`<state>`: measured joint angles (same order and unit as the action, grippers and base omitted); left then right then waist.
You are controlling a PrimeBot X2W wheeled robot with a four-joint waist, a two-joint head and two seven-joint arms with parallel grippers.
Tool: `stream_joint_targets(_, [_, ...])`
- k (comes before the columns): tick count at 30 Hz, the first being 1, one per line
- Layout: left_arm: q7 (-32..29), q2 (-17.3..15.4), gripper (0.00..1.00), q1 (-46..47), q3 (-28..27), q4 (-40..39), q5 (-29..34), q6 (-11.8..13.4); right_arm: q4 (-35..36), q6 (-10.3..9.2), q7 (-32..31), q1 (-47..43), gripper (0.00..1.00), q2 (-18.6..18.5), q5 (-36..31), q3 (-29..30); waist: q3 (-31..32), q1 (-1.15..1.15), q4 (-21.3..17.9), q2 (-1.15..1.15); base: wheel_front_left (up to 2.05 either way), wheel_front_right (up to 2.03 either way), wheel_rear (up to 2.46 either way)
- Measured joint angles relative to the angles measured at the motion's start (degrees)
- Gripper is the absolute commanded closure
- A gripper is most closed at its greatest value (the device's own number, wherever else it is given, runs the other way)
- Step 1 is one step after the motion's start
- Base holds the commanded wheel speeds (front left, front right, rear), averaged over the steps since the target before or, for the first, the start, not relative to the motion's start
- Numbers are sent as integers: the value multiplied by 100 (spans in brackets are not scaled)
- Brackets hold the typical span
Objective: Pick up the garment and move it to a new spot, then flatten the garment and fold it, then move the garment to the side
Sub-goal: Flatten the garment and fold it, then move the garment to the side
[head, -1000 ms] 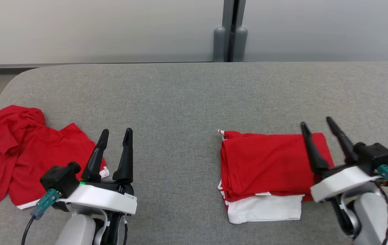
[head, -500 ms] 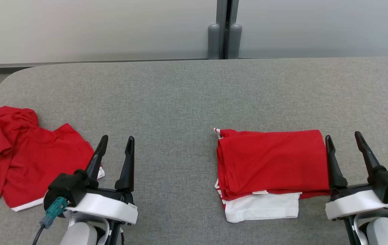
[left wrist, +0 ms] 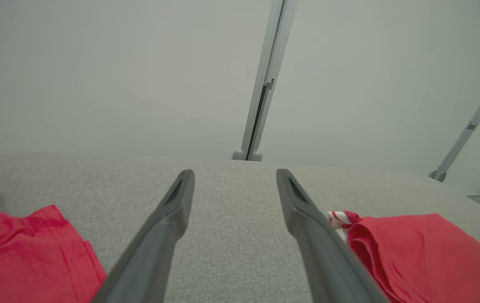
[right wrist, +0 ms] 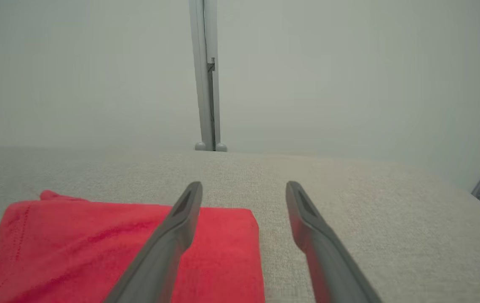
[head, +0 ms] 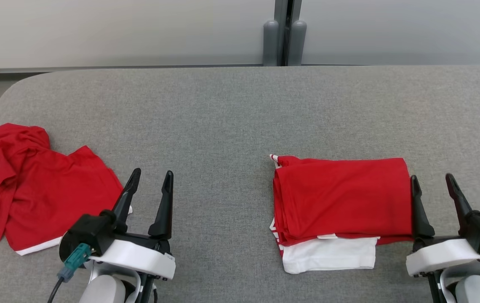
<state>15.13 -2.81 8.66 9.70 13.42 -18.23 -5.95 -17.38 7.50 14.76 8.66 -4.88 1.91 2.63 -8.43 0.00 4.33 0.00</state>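
Lying on the grey bench (head: 231,109), the folded red garment (head: 341,198) forms a neat rectangle with a white panel at its near edge, still to be moved. The right end effector (head: 431,176) hovers at the garment's right edge, fingers spread and empty. The left end effector (head: 152,172), well to the garment's left, is likewise spread and holds nothing. Farther left of it lies a crumpled red garment (head: 33,185), probably next. A grey post (head: 282,38) rises behind; nothing blocks either arm.
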Motion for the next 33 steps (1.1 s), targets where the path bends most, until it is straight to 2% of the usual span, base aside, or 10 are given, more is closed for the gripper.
stream_joint_targets(3, [0,2,0,27,53,30,44,2,-368,0,-119,47,0,64,255,115,-85,0,20,0,0,0,0])
stream_joint_targets(11, [0,1,0,187,143,92,49,-3,-1185,0,-221,389,0,137,407,343,-334,0,114,0,0,0,0])
stream_joint_targets(18, [0,1,0,263,159,116,51,-10,-1841,0,-289,623,0,166,577,153,-467,0,194,0,0,0,0])
stream_joint_targets(19, [0,1,0,275,160,118,51,-11,-1916,0,-285,661,24,163,592,131,-476,0,198,0,0,0,0])
stream_joint_targets(20, [0,2,0,288,162,121,51,-11,-1971,0,-280,697,71,153,599,109,-480,0,200,0,0,0,0])
stream_joint_targets(21, [0,1,0,302,158,122,52,-11,-2031,0,-258,733,100,145,600,76,-482,0,197,0,0,0,0])
stream_joint_targets(26, [1,-1,0,309,121,87,64,-10,-2079,7,-116,871,100,15,427,-144,-474,0,96,0,0,0,0])
stream_joint_targets(33, [1,0,0,388,241,-102,175,-33,-1626,7,-5,1202,100,-578,-163,-553,-495,0,-267,0,0,0,0])
